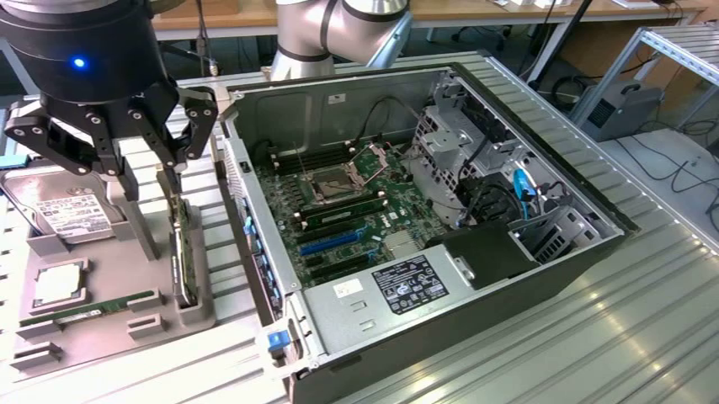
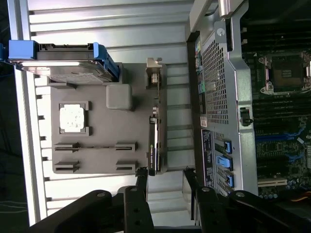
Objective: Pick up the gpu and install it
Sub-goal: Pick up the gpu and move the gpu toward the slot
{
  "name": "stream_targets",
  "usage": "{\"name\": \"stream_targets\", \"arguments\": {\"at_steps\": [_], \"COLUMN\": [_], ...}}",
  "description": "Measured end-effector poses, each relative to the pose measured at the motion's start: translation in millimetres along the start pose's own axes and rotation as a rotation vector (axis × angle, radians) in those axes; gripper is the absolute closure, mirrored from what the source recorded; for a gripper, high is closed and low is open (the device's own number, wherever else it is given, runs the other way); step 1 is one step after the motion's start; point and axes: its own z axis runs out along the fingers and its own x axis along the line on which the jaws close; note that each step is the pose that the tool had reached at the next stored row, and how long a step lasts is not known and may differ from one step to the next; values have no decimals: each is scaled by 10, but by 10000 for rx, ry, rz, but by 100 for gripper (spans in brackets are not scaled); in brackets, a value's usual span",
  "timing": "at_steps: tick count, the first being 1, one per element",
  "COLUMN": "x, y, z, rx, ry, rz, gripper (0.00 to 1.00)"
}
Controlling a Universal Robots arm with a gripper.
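Beside the open case (image 1: 472,316), on the exterior view's left: one grey tray (image 1: 118,273), matte plastic, blocky, with moulded slots and pockets. In it, four parts, one of each.

- One gpu (image 1: 180,252): thin flat card standing on its long edge in the slot along the tray's side nearest the case. Dark face, green board edge, silver metal bracket (image 2: 154,77) at one end. Not yet lifted.
- One drive (image 1: 67,215): silver box with a white label, propped at a tilt, clipped in a blue frame.
- One chip (image 1: 62,282): small square with a pale metal lid, flat in its pocket.
- One memory stick (image 1: 107,305): long, narrow, green, set on edge.

Above the tray, over the gpu: one black gripper (image 1: 141,164) with two jointed fingers (image 2: 142,182), part open, nothing between them.

Under everything: one table (image 1: 595,337) of ribbed, shiny aluminium.

Inside the case: one green board (image 1: 382,202) with one square metal socket (image 1: 337,179), grey sheet-metal walls, black cables. On the case's perforated rear panel: three blue tabs (image 2: 221,162).
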Motion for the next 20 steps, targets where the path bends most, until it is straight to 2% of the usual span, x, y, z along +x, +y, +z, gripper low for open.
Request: {"name": "stream_targets", "arguments": {"at_steps": [20], "x": [2], "y": [-3], "z": [67], "rx": [0], "ry": [0], "rz": [0], "gripper": [58]}}
